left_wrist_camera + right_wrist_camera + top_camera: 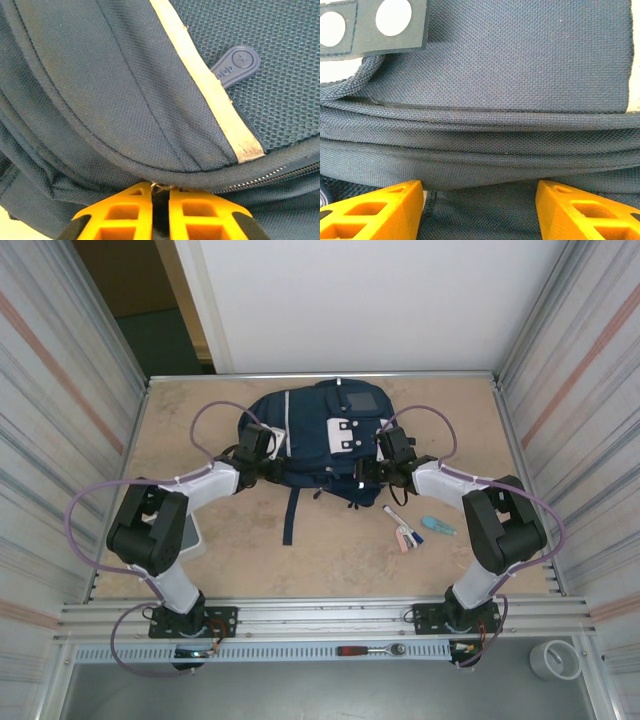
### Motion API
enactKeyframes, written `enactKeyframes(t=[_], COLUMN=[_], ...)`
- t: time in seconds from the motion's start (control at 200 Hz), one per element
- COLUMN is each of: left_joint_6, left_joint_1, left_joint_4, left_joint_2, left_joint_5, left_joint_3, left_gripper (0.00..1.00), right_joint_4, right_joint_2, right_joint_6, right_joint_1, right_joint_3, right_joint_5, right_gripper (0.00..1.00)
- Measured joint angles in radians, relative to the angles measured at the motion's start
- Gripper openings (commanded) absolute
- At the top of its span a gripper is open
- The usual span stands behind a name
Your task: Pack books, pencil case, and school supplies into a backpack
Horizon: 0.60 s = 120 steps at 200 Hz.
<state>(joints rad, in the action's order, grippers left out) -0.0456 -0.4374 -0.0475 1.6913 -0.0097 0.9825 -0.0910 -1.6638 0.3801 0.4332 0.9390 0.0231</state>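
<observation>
Plywood tabletop [330, 560] inside ribbed metal walls carries everything, with both arms bolted at its near edge and reaching away toward the middle.

Nearest to the bases lie the school supplies [405, 530]. A pen [392, 513], a pink-and-white stick and a light-blue piece [437, 526] sit loose on the bare wood. They lie just on the near side of the right forearm and well apart from the left arm, so the right arm is the nearer one for them.

Beyond them, both hands meet the near edge of the backpack [320, 435], which lies flat across the middle of the tabletop with its straps trailing toward the bases.

The left hand [160, 196] has its fingers pressed almost together, pinching a small metal zipper slider [159, 187]. From that pinch the zipper track [270, 177] runs off to the right in the wrist view, its teeth meshed, following the curved seam below the white stripe [210, 85].

The right hand [479, 189] is spread wide, a fold of the pack's fabric bulging between its fingers. Whether they bear on the cloth I cannot tell.

The coming move likely turns on that line. The slider should travel along the track's long axis, away from the left hand's pinch, not across it, while the right hand steadies the pack.
</observation>
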Motion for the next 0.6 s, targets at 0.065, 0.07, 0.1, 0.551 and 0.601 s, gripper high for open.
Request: enactKeyframes(t=[0.065, 0.07, 0.1, 0.551, 0.601], left_joint_6=[0.004, 0.004, 0.005, 0.008, 0.007], left_joint_1=[0.000, 0.001, 0.004, 0.032, 0.032], left_joint_4=[0.000, 0.000, 0.000, 0.001, -0.005], left_joint_2=[-0.001, -0.002, -0.006, -0.131, -0.134], left_joint_5=[0.004, 0.005, 0.011, 0.195, 0.212], left_joint_3=[0.000, 0.000, -0.002, -0.036, -0.036], left_gripper=[0.01, 0.01, 0.00, 0.00, 0.00], right_joint_4=[-0.001, -0.001, -0.001, -0.093, -0.093], right_joint_2=[0.000, 0.000, 0.000, 0.149, 0.169], right_joint_6=[0.000, 0.000, 0.000, -0.002, 0.010], right_joint_1=[-0.004, -0.004, -0.006, -0.031, -0.019], right_joint_3=[0.000, 0.000, 0.000, 0.000, 0.000], right_joint_5=[0.000, 0.000, 0.000, 0.017, 0.036], right_gripper=[0.60, 0.60, 0.60, 0.61, 0.61])
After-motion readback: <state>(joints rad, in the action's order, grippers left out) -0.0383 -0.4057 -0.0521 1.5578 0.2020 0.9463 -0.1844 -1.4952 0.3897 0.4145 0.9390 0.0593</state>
